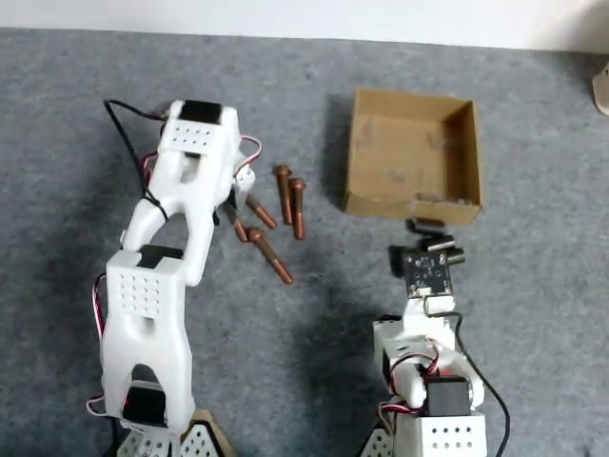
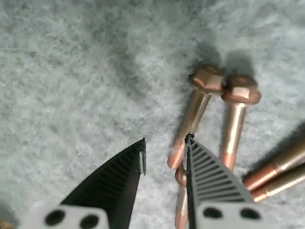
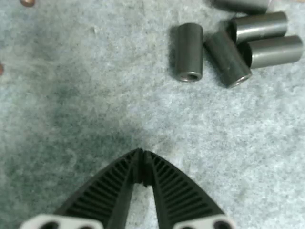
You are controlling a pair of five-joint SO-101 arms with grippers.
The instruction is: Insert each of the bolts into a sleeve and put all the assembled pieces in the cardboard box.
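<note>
Copper bolts lie under your left gripper, jaws parted to straddle one; your right gripper sits pinched closed, empty, short of the sleeves.

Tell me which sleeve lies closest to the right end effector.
The sleeve at the near edge of the cluster, with its open end facing the shut right end effector. The other sleeves lie beyond it, farther off.

No readable text, labels or signs.
</note>
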